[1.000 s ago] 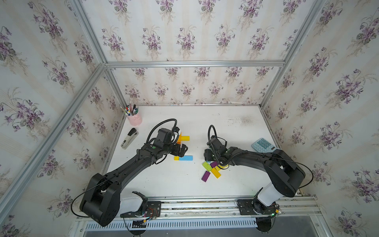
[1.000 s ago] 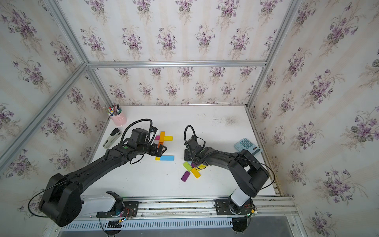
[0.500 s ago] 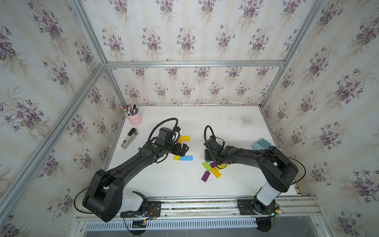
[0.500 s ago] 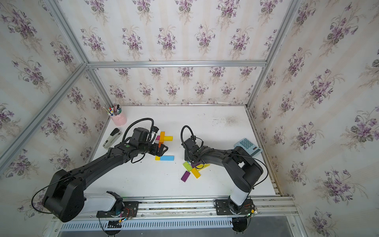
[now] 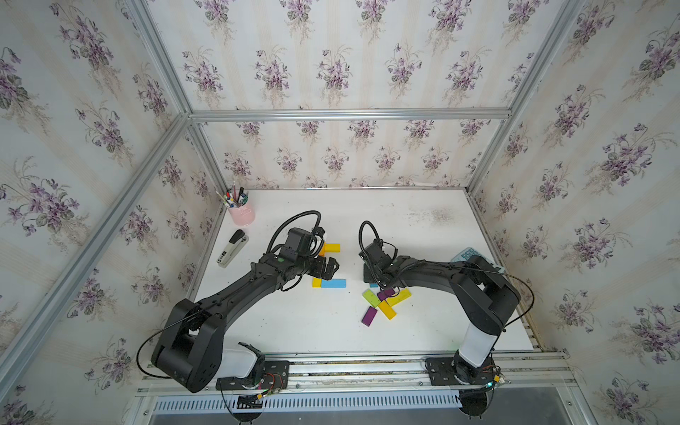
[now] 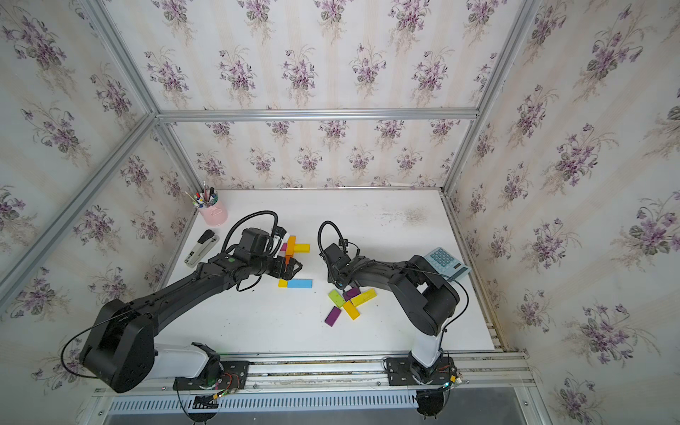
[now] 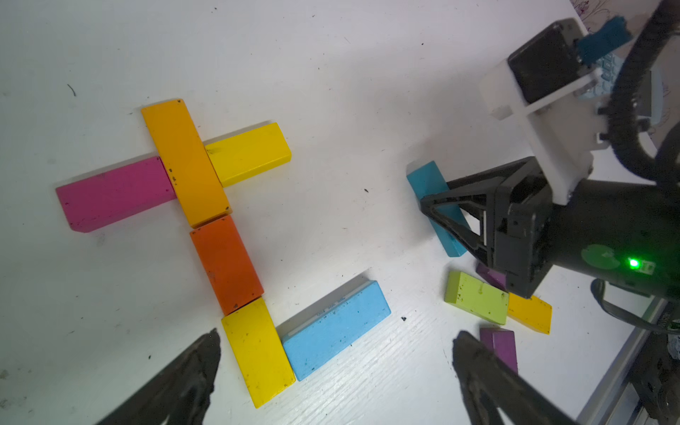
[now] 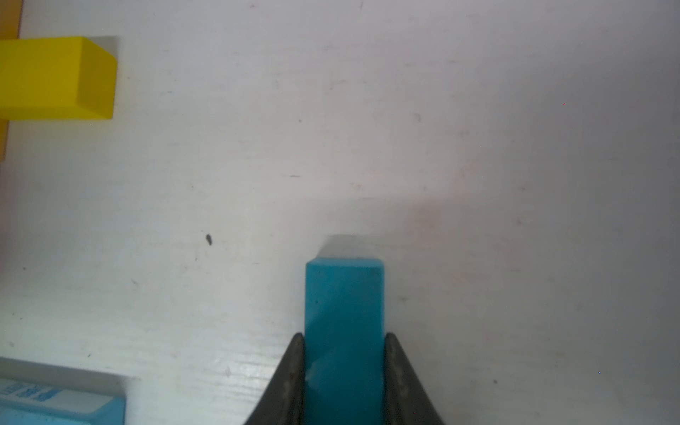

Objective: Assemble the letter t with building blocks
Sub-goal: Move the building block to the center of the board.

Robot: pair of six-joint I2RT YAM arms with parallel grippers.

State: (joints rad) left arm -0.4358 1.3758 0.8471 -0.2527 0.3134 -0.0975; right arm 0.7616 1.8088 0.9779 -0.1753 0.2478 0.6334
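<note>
There it is: the right gripper [image 8: 344, 340] pinches the teal block [image 8: 344, 294], whose long axis runs twelve-to-six in a top view, at three o'clock of the light blue block [image 5: 333, 283]. The left gripper [image 7: 336, 333] gapes wide.

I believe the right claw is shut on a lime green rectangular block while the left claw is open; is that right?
Not quite: the right claw is shut on a teal rectangular block, not a lime green one; the right wrist view shows it. The left claw is open.
</note>
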